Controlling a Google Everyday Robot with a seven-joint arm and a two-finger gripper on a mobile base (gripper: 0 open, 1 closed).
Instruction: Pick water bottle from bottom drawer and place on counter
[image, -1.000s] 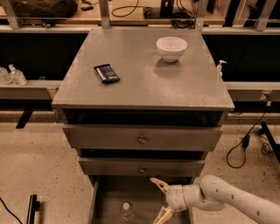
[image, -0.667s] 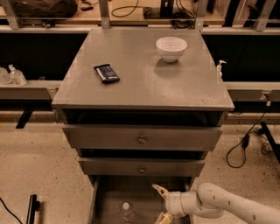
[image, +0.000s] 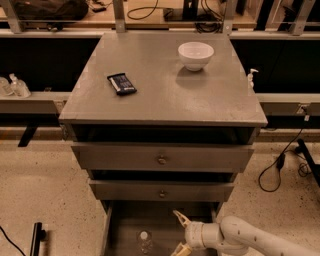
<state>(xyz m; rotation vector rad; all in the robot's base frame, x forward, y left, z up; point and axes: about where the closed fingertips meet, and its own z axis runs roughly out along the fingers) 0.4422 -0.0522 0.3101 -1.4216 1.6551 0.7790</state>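
At the bottom of the frame, the gripper is spread open just right of the upright water bottle in the open bottom drawer, seemingly lined up to grasp it.

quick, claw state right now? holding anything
Claw: open, holding nothing, down over the bottom drawer, just right of the water bottle.
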